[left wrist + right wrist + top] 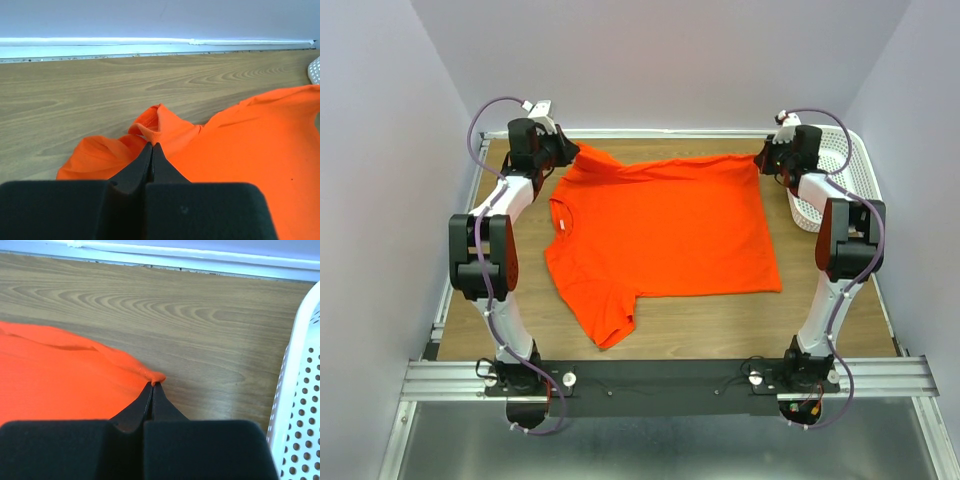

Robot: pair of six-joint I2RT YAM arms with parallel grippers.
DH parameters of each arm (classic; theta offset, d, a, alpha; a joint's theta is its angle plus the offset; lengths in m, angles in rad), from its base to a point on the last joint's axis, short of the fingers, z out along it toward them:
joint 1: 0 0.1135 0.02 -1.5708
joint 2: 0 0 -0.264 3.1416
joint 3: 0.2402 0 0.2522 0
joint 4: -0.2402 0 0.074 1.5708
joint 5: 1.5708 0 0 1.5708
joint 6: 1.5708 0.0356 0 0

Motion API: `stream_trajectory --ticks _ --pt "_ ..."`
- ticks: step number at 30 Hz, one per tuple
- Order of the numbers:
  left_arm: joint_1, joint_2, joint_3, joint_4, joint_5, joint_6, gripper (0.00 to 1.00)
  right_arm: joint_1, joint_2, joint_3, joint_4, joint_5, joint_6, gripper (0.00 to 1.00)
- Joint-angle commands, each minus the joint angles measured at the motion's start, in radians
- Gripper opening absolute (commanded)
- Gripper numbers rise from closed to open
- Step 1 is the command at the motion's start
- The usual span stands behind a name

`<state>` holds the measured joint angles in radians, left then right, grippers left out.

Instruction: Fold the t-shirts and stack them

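One bright orange-red t-shirt [660,225] lies spread on the wooden table, collar to the left and hem to the right. My left gripper [566,152] is at the far left corner, shut on the bunched far sleeve. In the left wrist view its black jaws [152,145] meet on a raised fold of the t-shirt [165,127]. My right gripper [766,157] is at the far right corner. Seen from the right wrist, its jaws [152,384] pinch the t-shirt's hem corner [156,376]. The near sleeve [605,320] lies flat toward the front.
A white perforated basket [845,165] stands at the far right, just beside the right gripper; its wall [300,390] fills the right edge of the right wrist view. The back wall and table rim [150,47] run close behind both grippers.
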<state>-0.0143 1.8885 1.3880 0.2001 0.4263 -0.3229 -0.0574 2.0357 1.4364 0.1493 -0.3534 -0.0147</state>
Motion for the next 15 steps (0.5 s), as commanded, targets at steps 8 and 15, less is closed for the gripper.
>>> stream_trajectory --ticks 8,15 --pt "0.007 -0.078 -0.041 0.018 0.051 0.024 0.00 0.008 0.043 0.012 0.021 -0.009 0.012 0.01" --pt "0.007 -0.155 -0.102 0.035 0.040 0.022 0.00 0.007 0.043 0.012 0.019 0.002 0.012 0.01"
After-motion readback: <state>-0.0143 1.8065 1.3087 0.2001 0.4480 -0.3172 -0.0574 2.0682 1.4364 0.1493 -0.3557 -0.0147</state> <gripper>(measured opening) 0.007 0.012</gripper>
